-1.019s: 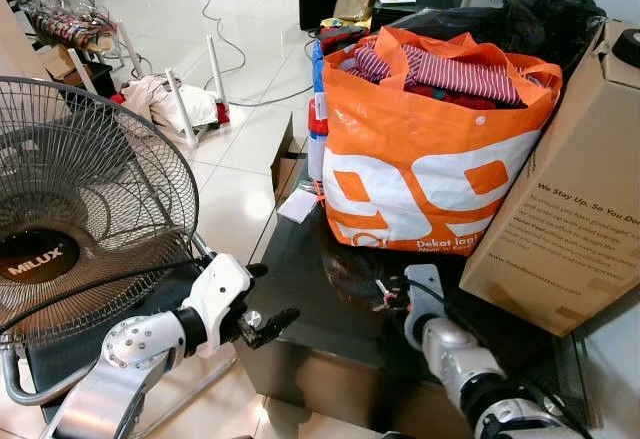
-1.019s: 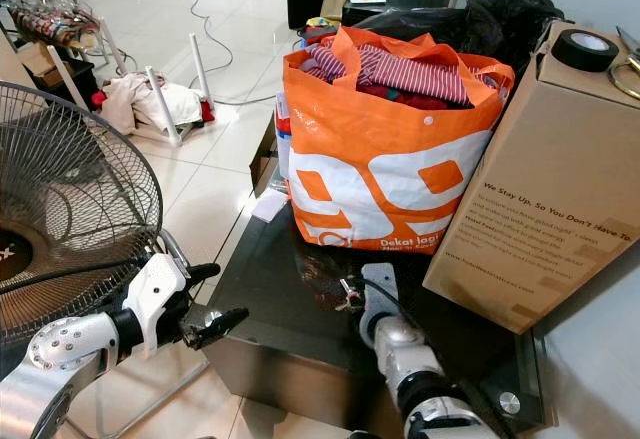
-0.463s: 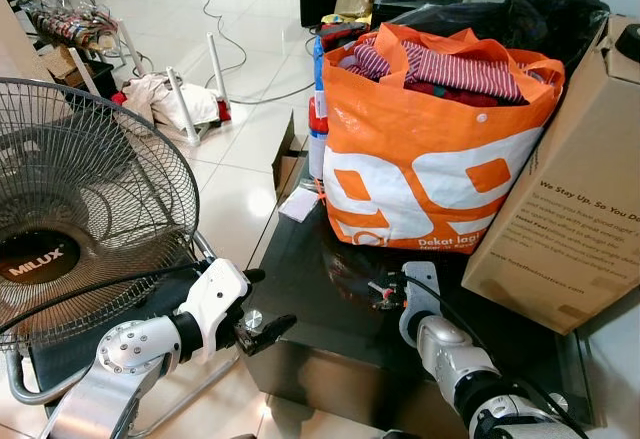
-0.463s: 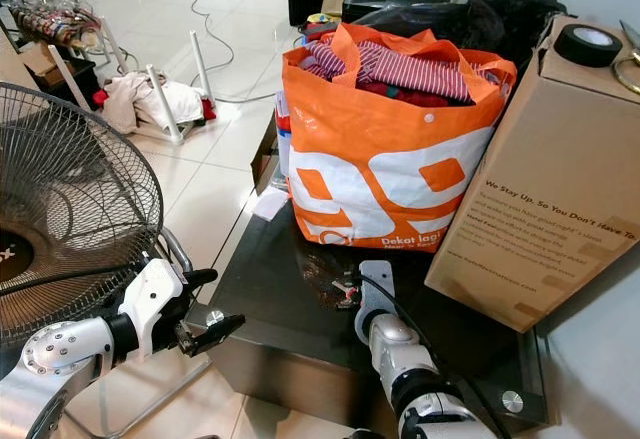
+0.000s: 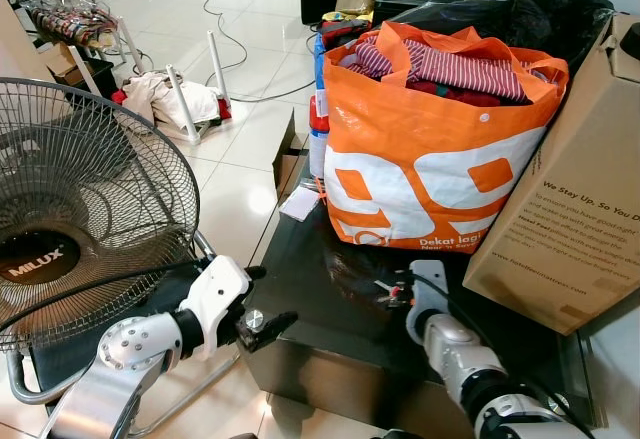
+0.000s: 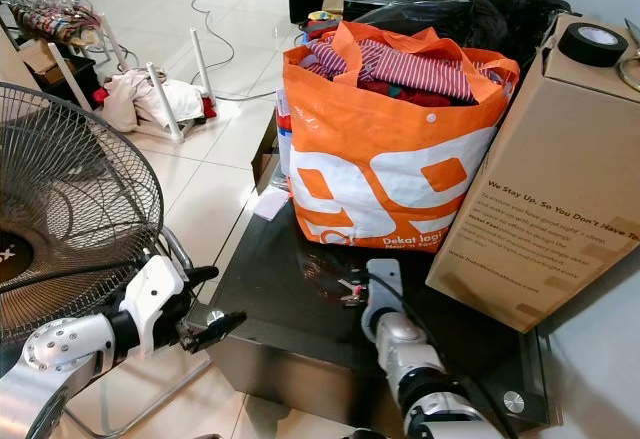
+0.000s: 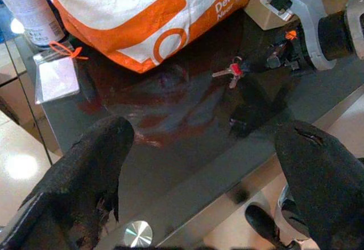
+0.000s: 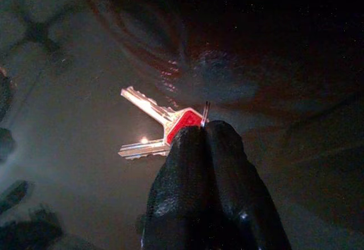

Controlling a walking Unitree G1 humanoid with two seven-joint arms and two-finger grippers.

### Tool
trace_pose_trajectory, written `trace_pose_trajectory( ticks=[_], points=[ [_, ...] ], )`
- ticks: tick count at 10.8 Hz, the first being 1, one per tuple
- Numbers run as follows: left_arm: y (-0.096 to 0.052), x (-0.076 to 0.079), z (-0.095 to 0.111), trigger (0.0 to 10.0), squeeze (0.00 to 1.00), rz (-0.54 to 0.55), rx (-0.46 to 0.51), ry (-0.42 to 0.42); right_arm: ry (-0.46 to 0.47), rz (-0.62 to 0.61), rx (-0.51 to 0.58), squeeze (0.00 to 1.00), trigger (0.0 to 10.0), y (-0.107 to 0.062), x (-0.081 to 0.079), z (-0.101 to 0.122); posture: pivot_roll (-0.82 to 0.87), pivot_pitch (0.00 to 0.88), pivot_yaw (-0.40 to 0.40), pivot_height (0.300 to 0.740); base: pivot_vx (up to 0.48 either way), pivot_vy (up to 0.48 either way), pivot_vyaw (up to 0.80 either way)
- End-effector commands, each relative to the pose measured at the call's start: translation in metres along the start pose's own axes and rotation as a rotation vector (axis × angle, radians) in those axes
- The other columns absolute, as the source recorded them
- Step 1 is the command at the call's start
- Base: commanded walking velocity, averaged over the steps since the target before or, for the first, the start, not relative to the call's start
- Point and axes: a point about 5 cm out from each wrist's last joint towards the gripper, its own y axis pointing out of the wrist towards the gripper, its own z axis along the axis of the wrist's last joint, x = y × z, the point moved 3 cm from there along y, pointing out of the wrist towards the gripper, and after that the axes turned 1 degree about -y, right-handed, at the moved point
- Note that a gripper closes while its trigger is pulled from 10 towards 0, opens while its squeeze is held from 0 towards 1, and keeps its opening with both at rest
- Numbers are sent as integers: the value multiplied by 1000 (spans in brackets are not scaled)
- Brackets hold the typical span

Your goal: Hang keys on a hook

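Two silver keys with a red head (image 8: 162,122) are on a ring, low over the dark glass table (image 5: 300,289). Whether they touch the glass I cannot tell. My right gripper (image 8: 205,131) is shut on the ring end of the keys. In the eye views the keys (image 5: 385,288) stick out to the left of that gripper (image 6: 362,285), just in front of the orange bag. My left gripper (image 5: 266,297) hangs open at the table's near left corner, its fingers (image 7: 85,176) spread wide and nothing between them. It looks across at the keys (image 7: 230,72).
A full orange shopping bag (image 5: 430,149) and a tall cardboard box (image 5: 570,209) stand on the table behind the keys. A big standing fan (image 5: 70,219) is close on the left. A roll of black tape (image 6: 590,44) lies on the box. Cables and laundry lie on the floor.
The right gripper stays shut on the keys and has shifted only slightly to the right. The left arm has barely moved.
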Motion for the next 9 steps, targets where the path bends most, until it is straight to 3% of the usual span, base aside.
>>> trace_pose_trajectory(
  ticks=[1, 4, 5, 7, 8, 9],
  points=[
    [1, -1, -1, 10000, 169, 4, -9, 2, 10, 12, 37, 0, 0, -1, 3, 6, -36, 11, 21, 740, 0, 0, 0],
    [5, -17, 8, 10000, 161, 152, 72, -9, -87, 70, 229, 0, 0, -26, 17, 22, -49, 0, 22, 740, 0, 0, 0],
    [4, -29, 13, 10000, 153, 288, 101, -2, -45, 91, 335, 0, 0, -43, 15, 35, -49, 0, 21, 740, 0, 0, 0],
    [5, -34, 22, 10000, 114, 376, 157, -1, -27, 105, 438, 0, 0, -68, 6, 46, -47, 0, 8, 740, 0, 0, 0],
    [5, -37, 25, 10000, 110, 398, 170, 4, -5, 94, 459, 0, 0, -70, 7, 49, -43, 0, 2, 740, 0, 0, 0],
    [6, -44, 33, 10000, 106, 451, 212, 3, 42, 64, 508, 0, 4980, -75, 12, 59, -40, 0, -5, 740, 0, 0, 0]
  ],
)
